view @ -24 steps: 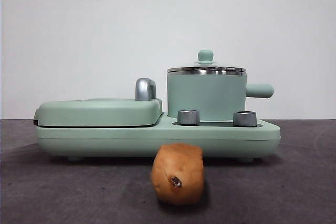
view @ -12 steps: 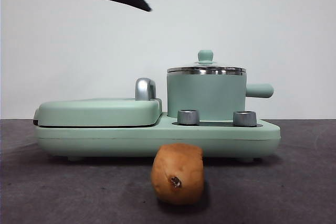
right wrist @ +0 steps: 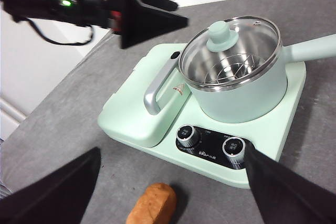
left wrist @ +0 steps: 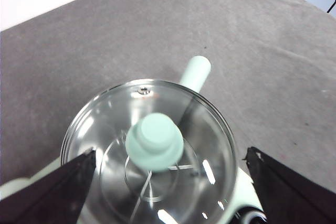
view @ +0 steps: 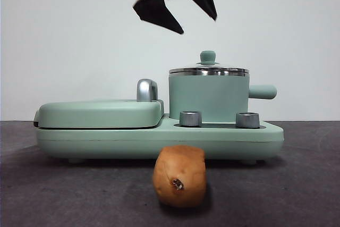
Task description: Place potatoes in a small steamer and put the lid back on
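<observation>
Your left gripper (view: 183, 17) hangs above the lid (view: 209, 70), a bit off to the griddle side in the front view, jaws spread wide and touching nothing. In its wrist view the knob (left wrist: 154, 139) sits between the two jaw tips, well below them.

Lid is seated flat on the steamer (view: 209, 97), knob up. Steamer's stub handle (view: 262, 92) points away from the griddle (view: 101, 112), roughly level.

Potato (view: 179, 176) lies on the table (view: 64, 195) in front of the cooker base (view: 159, 141), near the middle of its front edge but apart from it. Long axis runs front-to-back (toward the front camera), the end with the dark spot (view: 178, 185) facing that camera. Right wrist view shows it angled slightly, below the two dials (right wrist: 188, 136).

Your right gripper (right wrist: 173, 182) is high over the table on the potato side, jaws wide apart, empty.
</observation>
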{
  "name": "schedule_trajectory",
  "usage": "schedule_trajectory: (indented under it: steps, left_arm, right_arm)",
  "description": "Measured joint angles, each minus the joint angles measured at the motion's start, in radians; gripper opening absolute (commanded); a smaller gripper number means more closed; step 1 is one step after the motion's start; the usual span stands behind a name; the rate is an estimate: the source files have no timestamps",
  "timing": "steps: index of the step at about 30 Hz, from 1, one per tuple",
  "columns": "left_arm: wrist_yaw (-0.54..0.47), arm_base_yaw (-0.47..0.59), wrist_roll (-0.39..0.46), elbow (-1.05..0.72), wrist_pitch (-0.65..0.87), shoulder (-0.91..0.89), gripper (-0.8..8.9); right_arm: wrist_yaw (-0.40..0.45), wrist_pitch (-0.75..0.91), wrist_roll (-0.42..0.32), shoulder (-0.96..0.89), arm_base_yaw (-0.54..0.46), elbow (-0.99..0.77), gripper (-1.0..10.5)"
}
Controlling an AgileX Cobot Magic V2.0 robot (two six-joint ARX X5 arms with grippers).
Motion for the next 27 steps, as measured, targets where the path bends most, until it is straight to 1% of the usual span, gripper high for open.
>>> schedule_trajectory:
  steps: [7, 22, 26, 27]
  left_arm:
    - [-0.004, -0.005, 0.010, 0.000, 0.097, 0.069, 4.63]
    - [-0.008, -0.005, 0.014, 0.002, 0.180, 0.158, 4.55]
    - [-0.008, -0.005, 0.014, 0.002, 0.181, 0.172, 3.97]
    - [-0.008, -0.005, 0.014, 0.002, 0.181, 0.175, 3.94]
  right_arm:
    - [0.000, 0.000, 0.000, 0.000, 0.000, 0.000, 4.4]
    - [0.000, 0.000, 0.000, 0.000, 0.000, 0.000, 4.4]
    - [0.000, 0.000, 0.000, 0.000, 0.000, 0.000, 4.4]
    - [0.000, 0.000, 0.000, 0.000, 0.000, 0.000, 4.4]
